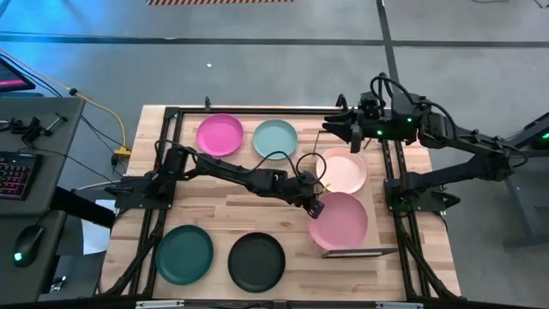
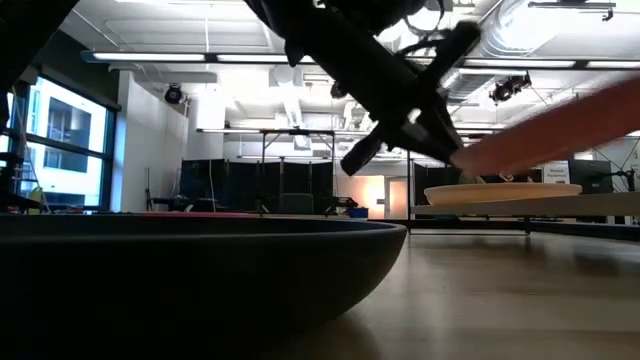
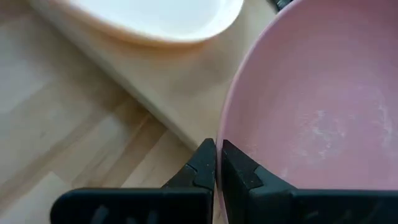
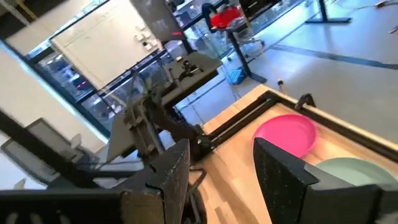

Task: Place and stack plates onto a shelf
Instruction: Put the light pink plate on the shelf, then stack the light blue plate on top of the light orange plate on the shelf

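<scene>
My left gripper (image 1: 315, 207) is shut on the light pink plate (image 1: 340, 221), which hangs tilted over the near half of the shelf (image 3: 155, 74). The cream-peach plate (image 1: 344, 170) rests bottom down on the shelf's far half. On the tabletop lie the magenta plate (image 1: 219, 135) and pale teal plate (image 1: 274, 137) at the far side. The dark green plate (image 1: 184, 253) and black plate (image 1: 256, 260) lie at the near side. My right gripper (image 1: 341, 130) waits open, raised at the far right. My left gripper pinches the light pink plate's rim (image 3: 222, 134) between its two fingers, on the side of the plate toward the table's left. The fingers slant down from the table's left. The plate (image 2: 560, 130) is lifted clear of the shelf, its free side tipped upward.
The shelf's black wire frame (image 1: 360, 251) stands at its near end. The table's black frame rails (image 1: 403, 232) run along the right edge, next to the shelf. Bare wood lies in the table's middle, under my left arm.
</scene>
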You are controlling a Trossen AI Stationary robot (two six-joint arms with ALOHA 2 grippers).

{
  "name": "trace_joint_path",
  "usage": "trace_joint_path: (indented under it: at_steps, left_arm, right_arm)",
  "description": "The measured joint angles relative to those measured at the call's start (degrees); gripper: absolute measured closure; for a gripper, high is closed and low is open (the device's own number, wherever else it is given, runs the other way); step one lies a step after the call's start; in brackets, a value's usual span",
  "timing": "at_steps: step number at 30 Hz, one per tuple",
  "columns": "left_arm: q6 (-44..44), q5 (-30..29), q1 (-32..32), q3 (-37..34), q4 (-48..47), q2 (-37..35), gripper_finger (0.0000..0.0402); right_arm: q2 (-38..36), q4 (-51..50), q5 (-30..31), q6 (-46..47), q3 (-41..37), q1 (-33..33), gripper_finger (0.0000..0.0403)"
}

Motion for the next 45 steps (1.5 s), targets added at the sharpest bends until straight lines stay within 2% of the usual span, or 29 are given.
trace_joint_path:
  at_steps: [4, 10, 16, 27, 29, 32, 34, 36, 38, 40, 43, 45]
  left_arm:
    - [-0.3, -0.4, -0.8, 0.0, 0.9, 1.0, 0.0397]
    - [1.5, -4.5, -0.9, 0.0, 2.6, 1.0, 0.0389]
    - [2.9, -4.6, -0.2, 0.0, 4.1, 0.9, 0.0374]
    - [3.7, -4.6, 0.5, 0.0, 11.1, 0.9, 0.0285]
    - [4.6, -3.4, 1.2, -0.1, 11.1, 0.5, 0.027]
    - [6.6, 1.6, 3.7, -0.2, 9.9, -1.9, 0.0254]
    - [9.2, 5.5, 5.6, -0.1, 7.7, -4.4, 0.0247]
    - [12.1, 7.0, 7.1, 0.0, 2.9, -7.2, 0.0244]
    - [15.3, 4.4, 7.8, -0.1, -2.4, -10.1, 0.0243]
    - [18.4, -2.2, 7.5, -1.2, -7.1, -14.5, 0.0243]
    - [22.7, -11.1, 6.0, -5.6, -7.0, -22.6, 0.0243]
    - [23.9, -14.4, 4.5, -10.7, -6.8, -28.4, 0.0243]
  right_arm:
    - [1.0, 0.2, 0.6, 0.0, 0.0, 0.0, 0.0242]
    - [1.4, 1.8, 0.7, 0.1, 0.0, 0.0, 0.0242]
    - [1.4, 2.3, -0.5, 0.1, 0.0, 0.0, 0.0242]
    - [1.4, 2.3, -1.4, -1.1, 0.0, 0.0, 0.0242]
    - [1.4, 2.3, -1.7, -1.2, 0.1, 0.0, 0.0242]
    - [1.3, 2.3, -3.1, -1.9, 1.0, 0.0, 0.0242]
    - [1.0, 2.3, -3.9, -2.9, 1.8, 0.0, 0.0242]
    - [0.7, 2.2, -4.1, -3.8, 2.6, 0.0, 0.0242]
    - [0.2, 1.2, -4.3, -4.5, 3.4, 0.0, 0.0242]
    - [-0.5, -0.5, -4.4, -5.2, 3.6, 0.0, 0.0242]
    - [-1.8, -3.8, -4.9, -5.6, 3.5, 0.0, 0.0242]
    - [-2.7, -6.1, -5.7, -5.7, 3.2, 0.2, 0.0242]
